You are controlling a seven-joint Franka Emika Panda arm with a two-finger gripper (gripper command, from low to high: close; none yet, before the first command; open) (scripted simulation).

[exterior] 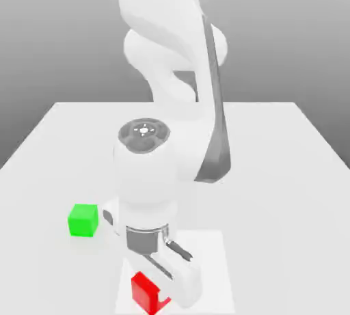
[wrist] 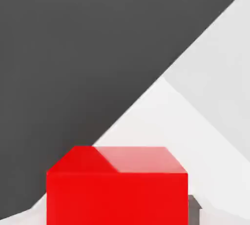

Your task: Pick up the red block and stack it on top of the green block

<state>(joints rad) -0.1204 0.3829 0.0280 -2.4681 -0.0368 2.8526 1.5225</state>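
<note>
The arm (exterior: 160, 20) has rounded white casings and dark grey trim.

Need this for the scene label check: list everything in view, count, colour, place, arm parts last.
red block: 1, red, at the pincer, over the pale square, near edge of the exterior view
green block: 1, green, on the table, exterior view's left of the arm
pale square: 1, white, on the table, under the pincer
table: 1, light grey, beneath everything
arm: 1, white with dark grey trim, from the far side of the table towards the near edge
pincer: 1, white and dark grey, at the arm's end, closed on the red block
</note>
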